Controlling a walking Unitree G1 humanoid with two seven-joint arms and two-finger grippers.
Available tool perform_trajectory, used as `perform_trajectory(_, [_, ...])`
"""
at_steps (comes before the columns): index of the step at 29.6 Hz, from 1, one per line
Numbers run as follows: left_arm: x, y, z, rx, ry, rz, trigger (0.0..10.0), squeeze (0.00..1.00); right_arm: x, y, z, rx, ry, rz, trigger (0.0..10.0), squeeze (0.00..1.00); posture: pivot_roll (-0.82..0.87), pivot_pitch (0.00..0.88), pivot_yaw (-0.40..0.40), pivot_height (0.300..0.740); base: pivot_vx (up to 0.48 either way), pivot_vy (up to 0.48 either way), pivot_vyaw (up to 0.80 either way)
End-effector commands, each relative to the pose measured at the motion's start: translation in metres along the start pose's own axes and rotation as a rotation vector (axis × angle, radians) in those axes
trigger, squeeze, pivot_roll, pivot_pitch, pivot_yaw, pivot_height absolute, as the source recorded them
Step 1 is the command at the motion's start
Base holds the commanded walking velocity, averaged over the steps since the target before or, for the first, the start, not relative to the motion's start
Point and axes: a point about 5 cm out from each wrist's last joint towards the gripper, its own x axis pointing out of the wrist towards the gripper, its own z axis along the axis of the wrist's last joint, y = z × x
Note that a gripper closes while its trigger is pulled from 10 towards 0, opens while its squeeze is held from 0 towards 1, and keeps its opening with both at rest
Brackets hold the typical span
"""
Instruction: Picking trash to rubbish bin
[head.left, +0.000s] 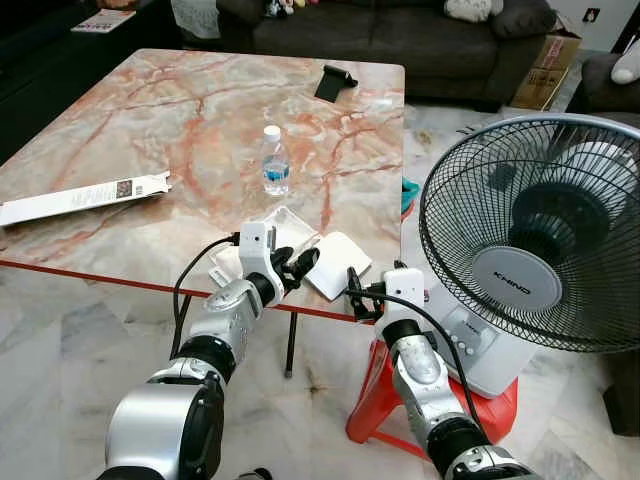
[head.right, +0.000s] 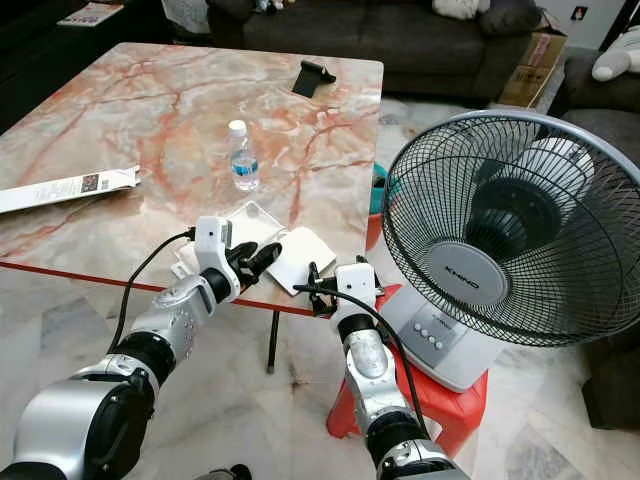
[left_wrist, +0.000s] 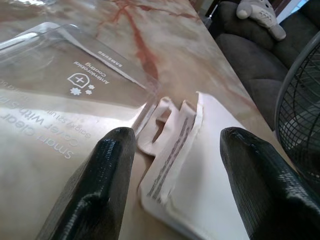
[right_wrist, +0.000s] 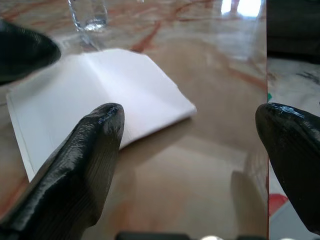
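Hovering at the table's near edge, the left gripper (head.left: 303, 263) spreads wide just beside the white paper packet (head.left: 338, 264) and clear plastic packaging (left_wrist: 75, 80); right gripper (right_wrist: 190, 150), also wide, near the packet's right.

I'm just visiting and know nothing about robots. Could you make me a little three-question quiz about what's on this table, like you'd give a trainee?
1. True or false: the water bottle stands upright on the marble table.
2. Which item lies nearest the left gripper? A) long white box B) clear plastic package C) black phone stand
3. Fill in: to the robot's right, a ___ sits on a red stool.

Key
1. True.
2. B; the open jaws sit at the package's edge, beside the white paper packet. The right gripper, jaws also open, faces that packet.
3. Fan.
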Motion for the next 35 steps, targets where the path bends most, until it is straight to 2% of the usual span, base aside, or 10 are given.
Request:
perform_trajectory(1, [0.002,-0.001,0.002,-0.012,0.009,-0.004,10.0,0.00,-0.002,0.003,-0.001,-0.006,0.007,0.001,10.0,0.00,-0.02,0.152,0.017,0.740,0.000,0.000,0.00])
perform_trajectory(10, [0.007,-0.009,0.005,-0.015,0.023,-0.057,10.0,0.00,-0.004,0.002,-0.003,-0.003,0.011,-0.005,10.0,0.00,-0.02,0.158,0.021,0.740,0.000,0.000,0.00])
perform_trajectory(12, [0.010,-0.020,-0.001,-0.002,0.067,-0.114,10.0,0.00,-0.005,0.003,-0.004,-0.003,0.014,-0.004,10.0,0.00,-0.03,0.164,0.024,0.740,0.000,0.000,0.00])
perform_trajectory(19, [0.012,-0.025,-0.004,0.006,0.082,-0.127,10.0,0.00,-0.005,0.004,-0.004,0.001,0.016,-0.003,10.0,0.00,-0.03,0.167,0.026,0.740,0.000,0.000,0.00])
perform_trajectory(23, [0.011,-0.026,-0.013,0.019,0.133,-0.123,10.0,0.00,-0.005,0.005,-0.005,0.003,0.018,0.002,10.0,0.00,-0.02,0.167,0.025,0.740,0.000,0.000,0.00])
perform_trajectory(27, [0.009,-0.034,-0.027,-0.027,0.176,-0.182,10.0,0.00,-0.005,0.006,-0.004,0.005,0.019,0.004,10.0,0.00,-0.02,0.164,0.027,0.740,0.000,0.000,0.00])
perform_trajectory(35, [0.008,-0.039,-0.031,-0.059,0.174,-0.223,10.0,0.00,-0.004,0.008,-0.003,0.008,0.021,0.013,10.0,0.00,-0.02,0.159,0.026,0.740,0.000,0.000,0.00])
